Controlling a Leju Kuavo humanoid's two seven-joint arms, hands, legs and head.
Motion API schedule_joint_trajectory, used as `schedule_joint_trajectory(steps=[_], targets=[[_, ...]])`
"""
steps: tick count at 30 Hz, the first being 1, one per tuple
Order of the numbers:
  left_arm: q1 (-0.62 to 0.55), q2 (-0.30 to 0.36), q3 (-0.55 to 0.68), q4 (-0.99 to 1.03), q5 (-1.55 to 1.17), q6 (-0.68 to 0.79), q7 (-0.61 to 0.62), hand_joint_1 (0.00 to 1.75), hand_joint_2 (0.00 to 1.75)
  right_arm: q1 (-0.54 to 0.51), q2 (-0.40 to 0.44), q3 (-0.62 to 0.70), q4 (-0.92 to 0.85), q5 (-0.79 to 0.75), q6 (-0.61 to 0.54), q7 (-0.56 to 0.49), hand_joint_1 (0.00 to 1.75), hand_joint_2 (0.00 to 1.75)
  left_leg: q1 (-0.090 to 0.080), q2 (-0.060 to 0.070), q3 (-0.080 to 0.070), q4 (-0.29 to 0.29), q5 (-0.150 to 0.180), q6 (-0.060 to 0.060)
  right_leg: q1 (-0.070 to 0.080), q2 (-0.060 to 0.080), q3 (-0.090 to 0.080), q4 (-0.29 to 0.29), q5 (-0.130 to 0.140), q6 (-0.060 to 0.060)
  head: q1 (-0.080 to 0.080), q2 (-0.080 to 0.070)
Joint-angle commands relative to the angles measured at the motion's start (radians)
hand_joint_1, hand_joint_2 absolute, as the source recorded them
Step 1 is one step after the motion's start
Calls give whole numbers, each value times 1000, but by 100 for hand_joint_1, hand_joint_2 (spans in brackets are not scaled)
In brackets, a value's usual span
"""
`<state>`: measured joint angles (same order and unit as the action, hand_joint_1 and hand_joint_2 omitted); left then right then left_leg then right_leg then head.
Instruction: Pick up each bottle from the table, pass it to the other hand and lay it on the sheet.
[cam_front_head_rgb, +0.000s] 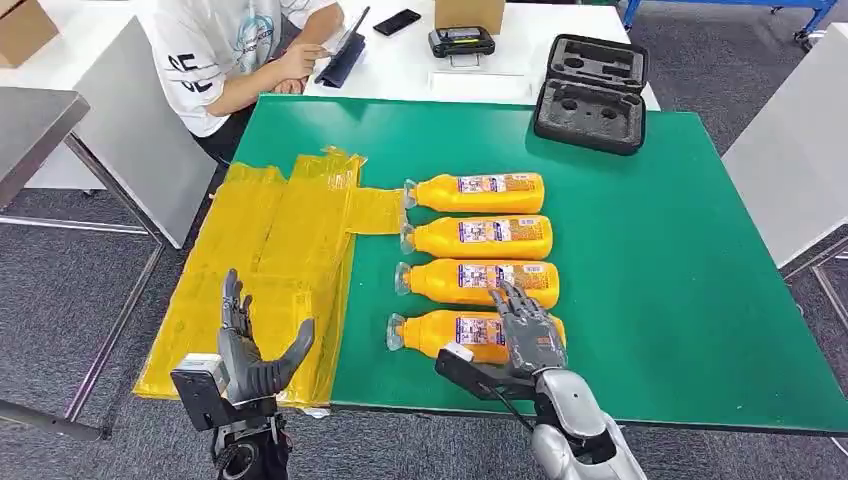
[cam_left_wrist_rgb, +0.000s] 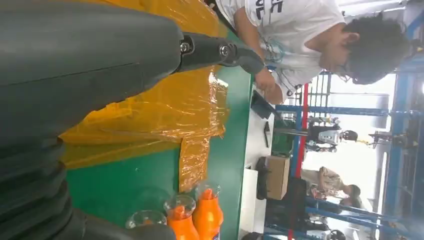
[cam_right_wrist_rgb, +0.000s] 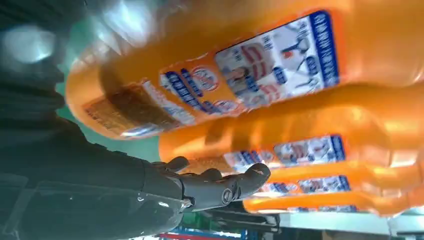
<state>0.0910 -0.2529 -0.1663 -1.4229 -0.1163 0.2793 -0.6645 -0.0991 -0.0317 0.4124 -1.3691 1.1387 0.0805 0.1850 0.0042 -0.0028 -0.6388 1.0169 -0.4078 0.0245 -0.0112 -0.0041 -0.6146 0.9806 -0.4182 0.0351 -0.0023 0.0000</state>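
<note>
Several orange bottles lie side by side on the green table (cam_front_head_rgb: 680, 280), caps pointing toward the yellow sheet (cam_front_head_rgb: 280, 260). My right hand (cam_front_head_rgb: 525, 335) hovers with fingers spread over the label end of the nearest bottle (cam_front_head_rgb: 440, 333). In the right wrist view that bottle (cam_right_wrist_rgb: 225, 65) lies close beside my right hand (cam_right_wrist_rgb: 150, 190), whose fingers (cam_right_wrist_rgb: 240, 185) are stretched out, not wrapped around it. My left hand (cam_front_head_rgb: 255, 350) is open, fingers up, above the sheet's near edge. In the left wrist view my left hand (cam_left_wrist_rgb: 75, 65) is over the sheet (cam_left_wrist_rgb: 165, 110), with bottle caps (cam_left_wrist_rgb: 207, 217) beyond.
A black foam case (cam_front_head_rgb: 592, 92) sits at the table's far right corner. A person (cam_front_head_rgb: 230, 50) sits at the white table (cam_front_head_rgb: 420, 70) behind, with a phone and a small device on it. A grey table (cam_front_head_rgb: 790, 150) stands on the left.
</note>
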Motion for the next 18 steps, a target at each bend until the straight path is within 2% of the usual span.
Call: schedule_joint_trajectory(steps=[1, 4, 7, 9, 14, 18], targets=[[-8, 11, 9, 32, 0, 2, 10, 0, 175, -62, -12, 38, 112, -15, 16, 2, 0, 175, 0, 1, 4, -1, -1, -1, 0, 1, 4, -1, -1, -1, 0, 0], [-6, 15, 10, 33, 1, 4, 10, 0, 175, -60, -5, 34, 118, -19, 17, 3, 0, 175, 0, 2, 8, -2, -2, -1, 0, 2, 7, -1, -2, -1, 0, 0], [4, 16, 12, 25, 3, 8, 9, 0, 175, -64, 1, 34, 128, -19, 21, 5, 0, 175, 0, 1, 3, -1, -1, -1, 0, 1, 3, -1, 0, -1, 0, 0], [7, 14, 13, 19, 6, 9, 9, 0, 175, -79, -1, 42, 147, -9, 34, 24, 0, 175, 0, 3, 9, -1, -4, -2, 1, 3, 8, -1, -3, -2, 0, 0], [6, 13, 11, 16, 8, 5, 11, 0, 175, -72, -3, 41, 139, -2, 43, 31, 0, 175, 0, 2, 4, -1, -1, -1, 0, 2, 4, -1, -1, -1, 0, 0], [10, 10, 17, 9, 12, -2, 18, 0, 175, -62, -1, 41, 129, 3, 67, 33, 10, 175, 0, 2, 7, -1, -3, -1, 0, 2, 7, -1, -2, -2, 0, 0]])
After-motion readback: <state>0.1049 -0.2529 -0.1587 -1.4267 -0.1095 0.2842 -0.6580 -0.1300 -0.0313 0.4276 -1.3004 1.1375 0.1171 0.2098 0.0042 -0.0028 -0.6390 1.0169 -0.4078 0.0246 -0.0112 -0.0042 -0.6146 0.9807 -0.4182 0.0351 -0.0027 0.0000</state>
